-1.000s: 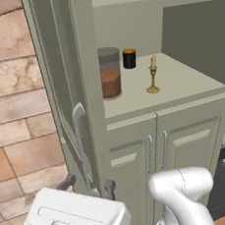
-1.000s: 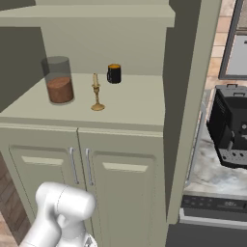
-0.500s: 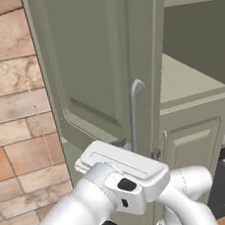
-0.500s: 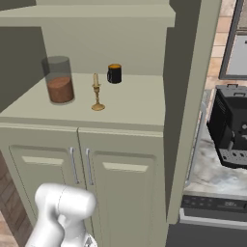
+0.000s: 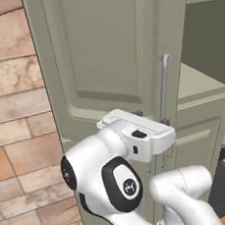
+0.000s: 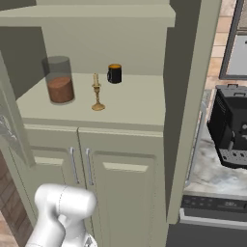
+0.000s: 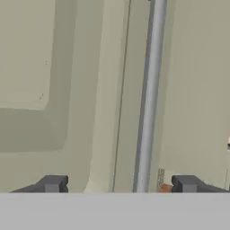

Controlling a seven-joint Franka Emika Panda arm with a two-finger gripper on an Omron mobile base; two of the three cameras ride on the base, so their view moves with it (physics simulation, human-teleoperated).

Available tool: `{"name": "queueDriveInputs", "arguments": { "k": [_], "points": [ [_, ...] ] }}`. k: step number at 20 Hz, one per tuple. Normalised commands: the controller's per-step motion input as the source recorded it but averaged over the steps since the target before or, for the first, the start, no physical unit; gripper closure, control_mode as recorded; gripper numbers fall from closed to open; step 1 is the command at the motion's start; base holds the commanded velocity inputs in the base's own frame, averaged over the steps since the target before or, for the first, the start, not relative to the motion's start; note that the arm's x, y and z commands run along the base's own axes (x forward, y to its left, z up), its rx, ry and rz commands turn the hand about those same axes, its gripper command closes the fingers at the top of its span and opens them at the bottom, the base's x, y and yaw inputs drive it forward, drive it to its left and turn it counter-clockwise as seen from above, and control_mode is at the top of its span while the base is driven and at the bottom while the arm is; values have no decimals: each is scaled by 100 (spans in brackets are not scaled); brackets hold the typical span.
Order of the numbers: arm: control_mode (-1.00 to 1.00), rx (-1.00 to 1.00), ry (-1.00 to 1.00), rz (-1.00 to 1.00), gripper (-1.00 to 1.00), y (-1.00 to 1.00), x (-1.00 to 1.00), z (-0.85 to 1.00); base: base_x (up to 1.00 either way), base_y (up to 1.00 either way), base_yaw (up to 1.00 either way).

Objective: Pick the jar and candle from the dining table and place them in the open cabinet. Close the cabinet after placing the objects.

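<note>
Sage-green panelling took up most of the hand view: the cabinet [image 7: 54, 81] door sat close in front of the tool [image 7: 119, 184], with a silver bar handle [image 7: 149, 94] running up between the two dark fingertips [image 7: 54, 183]. Tool jaws stood wide apart, one tip either side of the bar, not pinching it; nothing was held.

From the left base view the white arm crowded the foreground and the tool body sat just beside the handle [image 5: 164, 89] on the door's near edge. Door panel [image 5: 102, 51] blocked the shelf contents from that side. Brick wall [image 5: 13, 111] ran behind on the left.

Right base view showed the inner shelf [image 6: 130, 103] clearly. The jar [image 6: 59, 79] was a clear glass cylinder with a grey top, brown powder to roughly half height, standing upright at the shelf's left. The candle [image 6: 97, 93], a small gold goblet-shaped candlestick on a thin stem and round base, stood upright just beside it, apart, nearer the front. A short black cylinder with an orange top [image 6: 114, 74] sat further back. Door edge was cut off at that frame's left. A dark appliance [image 6: 231, 125] sat on the worktop to the right.
</note>
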Motion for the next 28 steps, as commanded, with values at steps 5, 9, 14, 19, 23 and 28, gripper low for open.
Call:
{"name": "queueDriveInputs", "arguments": {
  "k": [5, 9, 14, 19, 23, 28],
  "points": [
    [-100, 9, 0, -11, -100, -37, 87, 11, 0, 0, 0],
    [-100, 8, 0, -9, -100, -40, 90, 8, 0, 0, 0],
    [-100, 10, 0, -2, -100, -56, 89, 5, 0, 0, 0],
    [-100, 14, 0, 2, -100, -60, 92, 6, 0, 0, 0],
    [-100, 15, 0, 20, -100, -63, 98, 0, 0, 0, 0],
    [-100, 14, 0, 29, -100, -44, 100, 0, 0, 0, 0]
  ]
}}
